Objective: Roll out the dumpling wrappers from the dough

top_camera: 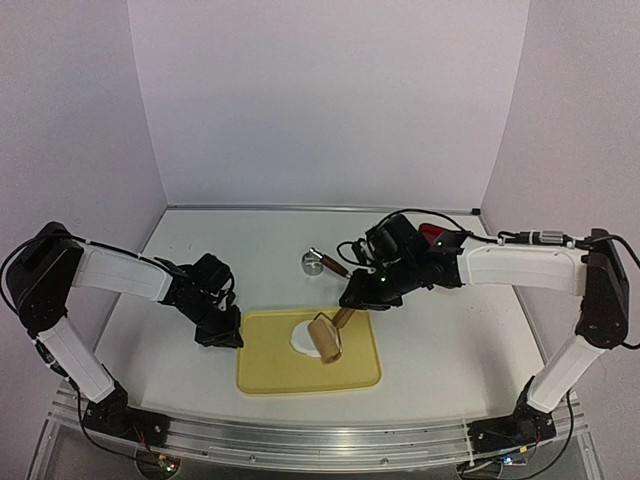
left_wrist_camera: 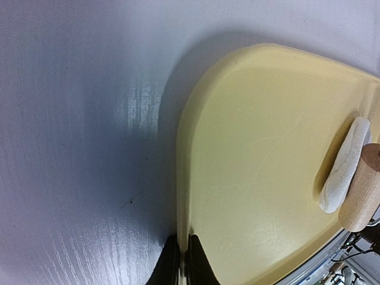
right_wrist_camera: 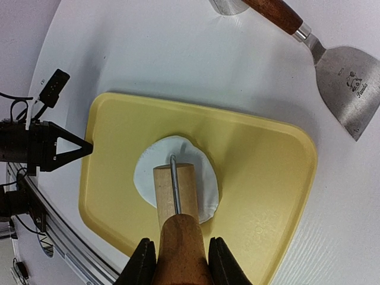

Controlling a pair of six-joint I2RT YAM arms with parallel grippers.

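Some of the dough [right_wrist_camera: 146,173] lies hidden under the roller [right_wrist_camera: 176,191].

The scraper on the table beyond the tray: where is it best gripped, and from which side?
Grip the scraper by its wooden handle from above, jaws across it: it is rounded and thick, while the steel blade lies flat on the table.

left jaws closed, right jaws clamped

a pale back wall [top_camera: 330,100] and two side walls [top_camera: 60,120] are enclosing a white table [top_camera: 450,340], which is catching soft, even light and showing faint wood grain; an aluminium rail [top_camera: 300,442] is running along its near edge.
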